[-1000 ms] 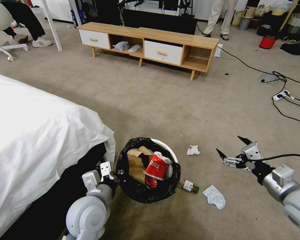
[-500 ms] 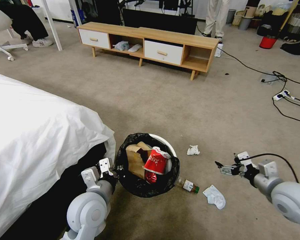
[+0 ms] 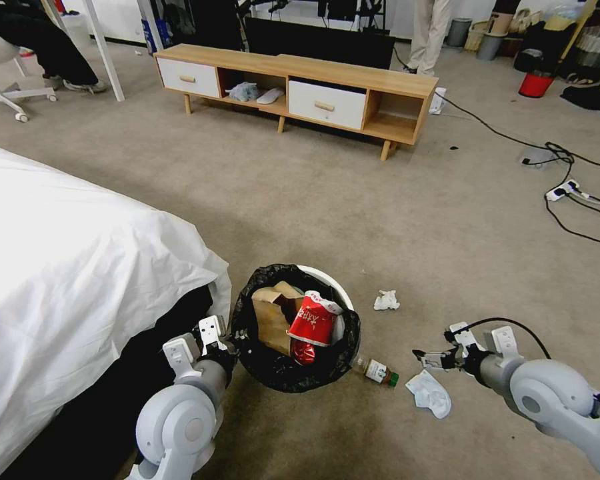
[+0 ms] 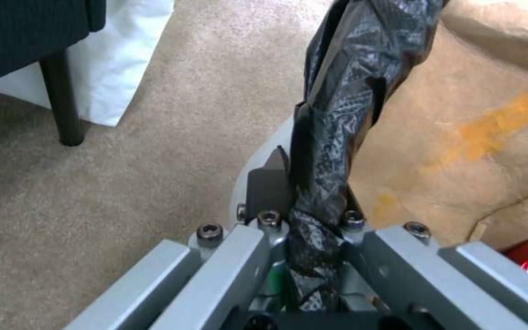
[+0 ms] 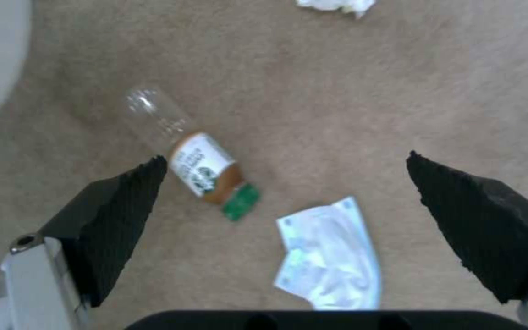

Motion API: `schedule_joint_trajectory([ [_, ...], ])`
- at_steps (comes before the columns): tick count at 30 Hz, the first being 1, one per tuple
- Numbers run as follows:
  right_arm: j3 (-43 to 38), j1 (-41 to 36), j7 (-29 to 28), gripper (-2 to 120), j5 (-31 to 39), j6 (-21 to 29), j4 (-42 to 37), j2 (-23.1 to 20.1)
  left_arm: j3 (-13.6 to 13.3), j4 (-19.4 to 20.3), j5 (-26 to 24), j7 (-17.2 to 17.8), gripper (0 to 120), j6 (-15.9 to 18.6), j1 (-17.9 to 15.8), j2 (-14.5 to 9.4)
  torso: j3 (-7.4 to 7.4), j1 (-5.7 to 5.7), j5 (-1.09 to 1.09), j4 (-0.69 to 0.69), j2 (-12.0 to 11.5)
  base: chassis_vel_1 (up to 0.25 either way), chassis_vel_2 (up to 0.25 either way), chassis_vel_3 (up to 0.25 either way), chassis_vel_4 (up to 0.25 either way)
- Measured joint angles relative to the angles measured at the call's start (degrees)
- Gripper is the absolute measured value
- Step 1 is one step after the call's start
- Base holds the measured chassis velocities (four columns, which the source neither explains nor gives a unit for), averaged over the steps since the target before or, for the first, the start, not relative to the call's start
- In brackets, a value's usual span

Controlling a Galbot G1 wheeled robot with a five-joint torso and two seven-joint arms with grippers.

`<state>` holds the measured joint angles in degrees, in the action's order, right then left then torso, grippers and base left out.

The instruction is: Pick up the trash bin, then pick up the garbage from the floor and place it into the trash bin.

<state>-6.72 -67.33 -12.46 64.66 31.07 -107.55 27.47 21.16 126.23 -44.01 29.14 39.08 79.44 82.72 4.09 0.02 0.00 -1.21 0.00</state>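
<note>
Left gripper (image 3: 228, 345): lower left of the head view, clamped on the bag-covered rim of the trash bin (image 3: 337, 291); the left wrist view shows the fingers pinching black liner (image 4: 331, 114) against the white wall.
Trash bin: lower centre of the head view, beside the bed (image 3: 67, 267), tilted toward the camera. Whether its base touches the floor (image 3: 353, 207) I cannot tell.
In the bin: a brown paper bag (image 3: 272, 319) and a red packet (image 3: 311, 325).
Right gripper (image 3: 428, 358): lower right of the head view, fingers spread wide with nothing between them, still well above the carpet and the litter.
Bottle (image 3: 375, 371): on its side next to the bin's near right edge, green cap pointing away from the bin.
Bottle handling: likely light, stiff and smooth, so it may roll; the labelled middle, gripped across its width, looks safest.
Face mask (image 3: 429, 393): flat on the carpet just right of the bottle, closest to the right gripper.
Mask handling: soft and thin, probably needing a pinch on a raised fold.
Tissue (image 3: 386, 300): crumpled, a little farther out, centre right.
TV bench (image 3: 293, 83): upper centre, well apart.
</note>
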Motion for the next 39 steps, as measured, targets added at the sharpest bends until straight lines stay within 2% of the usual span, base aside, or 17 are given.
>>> schedule_joint_trajectory([
  [9, 7.8, 9.4, 0.3, 100, 3.1, 6.9, 3.1, 2.8, 0.0, -0.7, 0.9, -0.5, 1, -0.1, 0.0, 0.7, 0.0, 0.0, 0.0, 0.0, 0.0, 0.0, 0.0, 0.0, 0.0],
  [15, 13.5, 14.9, 2.5, 100, 3.3, 11.0, 6.6, 3.6, 0.2, -1.0, 1.9, -1.1, 1, -0.2, 0.3, 1.4, 0.0, 0.0, 0.0, 0.0, 0.0, 0.0, 0.0, 0.0, 0.0],
  [24, 15.6, 17.3, 5.3, 100, 2.9, 11.4, 11.7, 4.3, 0.3, -1.5, 3.0, -1.6, 1, -0.3, 0.5, 2.2, 0.0, 0.0, 0.0, -0.01, 0.0, 0.0, 0.0, 0.0, 0.0],
  [34, 16.4, 18.2, 6.9, 100, 1.6, 11.3, 17.0, 6.7, 0.2, -1.9, 3.2, -1.7, 1, -0.3, 0.3, 2.3, 0.0, 0.0, 0.0, -0.01, 0.0, 0.0, 0.0, 0.0, 0.0],
  [39, 19.1, 21.1, 8.4, 100, 0.2, 11.3, 19.5, 8.8, 0.5, -1.8, 3.3, -1.7, 1, -0.3, 0.5, 2.1, 0.0, 0.0, 0.0, 0.01, 0.0, 0.0, 0.0, 0.0, 0.0],
])
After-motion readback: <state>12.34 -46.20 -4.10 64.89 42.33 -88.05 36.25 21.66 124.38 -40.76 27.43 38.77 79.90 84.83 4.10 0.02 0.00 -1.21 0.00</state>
